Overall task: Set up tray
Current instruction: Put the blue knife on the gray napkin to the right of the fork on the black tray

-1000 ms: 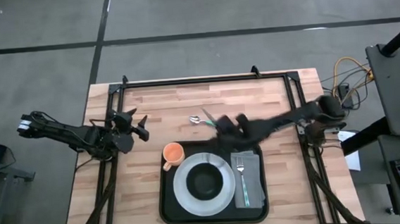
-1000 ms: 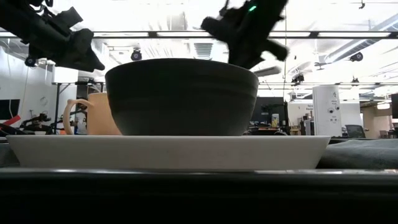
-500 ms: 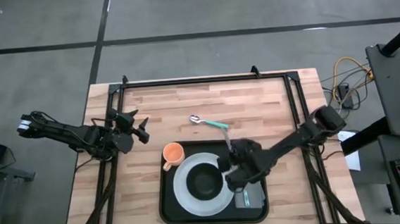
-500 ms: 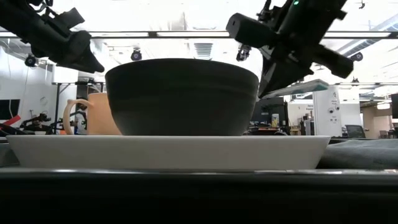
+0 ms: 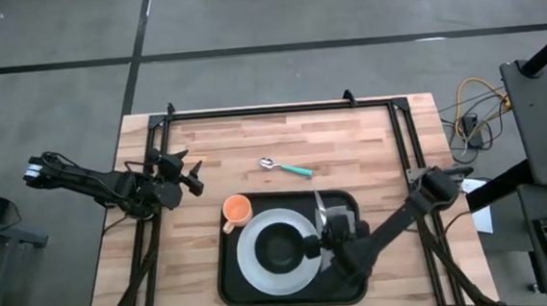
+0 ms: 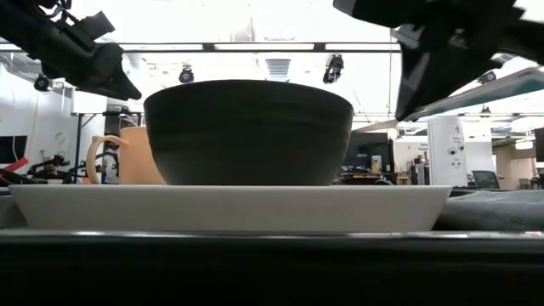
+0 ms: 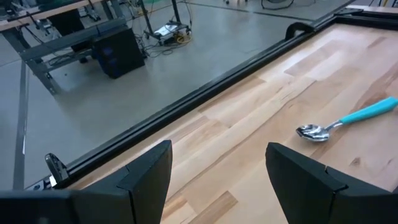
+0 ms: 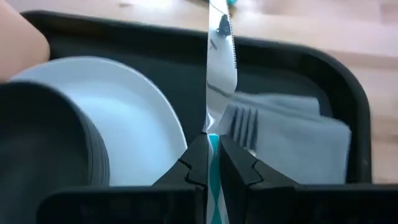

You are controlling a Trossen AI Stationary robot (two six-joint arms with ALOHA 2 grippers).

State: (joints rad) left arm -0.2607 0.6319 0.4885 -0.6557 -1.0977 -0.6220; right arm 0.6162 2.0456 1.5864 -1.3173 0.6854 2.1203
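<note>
The black tray [image 5: 226, 280] lies at the table's near middle and carries a white plate [image 5: 252, 262] with a black bowl [image 5: 280, 247], an orange cup [image 5: 236, 211] and a grey napkin [image 8: 292, 138] with a fork [image 8: 245, 124]. My right gripper [image 5: 333, 238] hovers over the tray's right part, above the napkin, shut on a teal-handled knife [image 5: 320, 208]. A teal-handled spoon [image 5: 286, 167] lies on the wood beyond the tray. My left gripper [image 5: 194, 176] waits open above the table's left side. My right gripper pinches the knife's teal handle [image 8: 213, 144] between its two fingers [image 8: 196, 155], close to where the blade begins. The fingers lie along the knife, and the blade [image 8: 219, 68] sticks out ahead of them toward the table's far edge. The knife is lifted clear above the napkin.
The table's black frame rails [image 5: 280, 107] run along the far edge and both sides. Bare wood lies left of the tray and beyond it around the spoon [image 7: 323, 129]. In the low view the bowl [image 6: 248, 132] and plate [image 6: 229, 208] fill the foreground.
My right gripper has travelled from beside the spoon beyond the tray toward the table's near edge, carrying the knife, and now hangs over the tray's right part above the napkin. The spoon has stayed where it was.
</note>
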